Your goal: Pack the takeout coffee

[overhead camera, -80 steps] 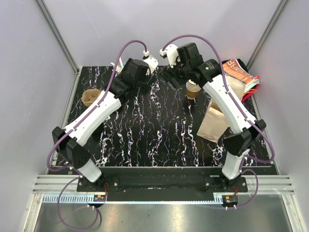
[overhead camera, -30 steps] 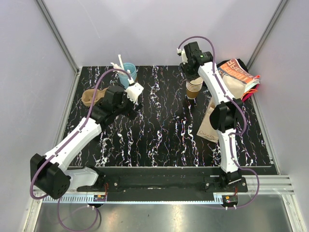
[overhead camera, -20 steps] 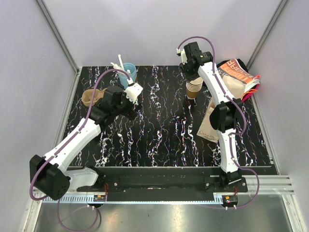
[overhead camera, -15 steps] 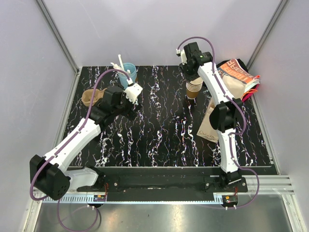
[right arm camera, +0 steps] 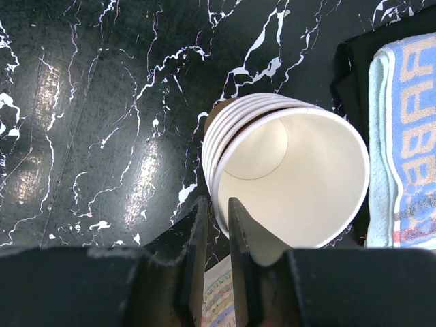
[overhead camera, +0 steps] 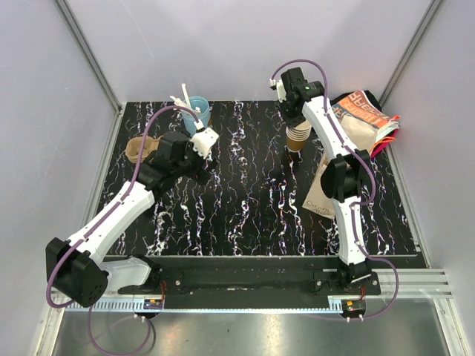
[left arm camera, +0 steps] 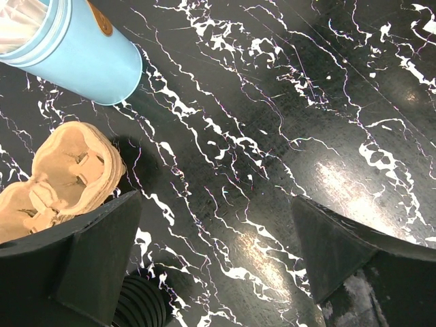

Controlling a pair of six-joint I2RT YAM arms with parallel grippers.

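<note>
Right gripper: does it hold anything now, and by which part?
The right gripper straddles the rim of the top cup of the stack, one finger inside, one outside; whether it truly grips cannot be told.

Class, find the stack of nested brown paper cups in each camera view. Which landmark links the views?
Top external: stack of nested cups, right of centre toward the far edge.
Left wrist: not in it.
Right wrist: fills centre-right, seen from above.
Shared landmark: the black marbled table, in all three.
</note>
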